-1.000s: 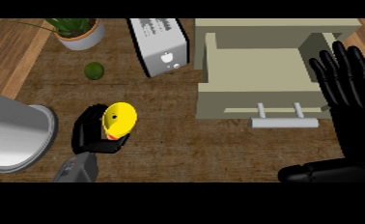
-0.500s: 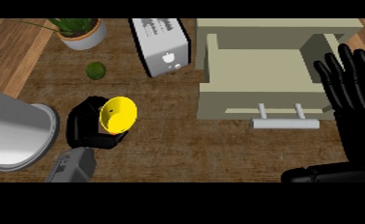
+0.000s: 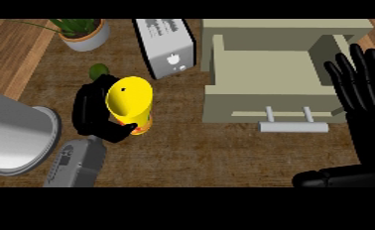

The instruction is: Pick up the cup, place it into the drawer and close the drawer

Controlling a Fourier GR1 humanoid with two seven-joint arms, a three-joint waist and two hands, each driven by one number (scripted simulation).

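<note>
The left hand [image 3: 96,111] is clenched round the cup [image 3: 130,99]. Its black fingers [image 3: 121,131] wrap the cup's left side and lower part, with one fingertip curling in under the body near the base. The cup is in this grasp over the left half of the table [image 3: 212,152], tilted so that its round open mouth faces up toward the view. It is a smooth, bright yellow, tapering cup with an orange band at its foot. Whether the foot touches the table cannot be told. The grey left forearm [image 3: 77,164] runs from the hand down to the near edge.

The right hand [image 3: 357,87] rests at the table's right edge, released, fingers straight and spread, pointing to the far edge. It overlaps the right wall of the drawer [image 3: 264,70].

The drawer is a pale beige box, pulled open, with flat walls and a bare floor. A light bar handle [image 3: 293,123] stands on its near face. The cup is well apart from it, to its left.

The table is dark brown wood with visible grain. A boxy grey toaster [image 3: 167,45] stands at the far edge between cup and drawer. A potted plant [image 3: 84,34] is at the far left, and a small green fruit [image 3: 99,70] lies just beyond the left hand. A big round grey vessel [image 3: 22,140] sits at the left edge.
</note>
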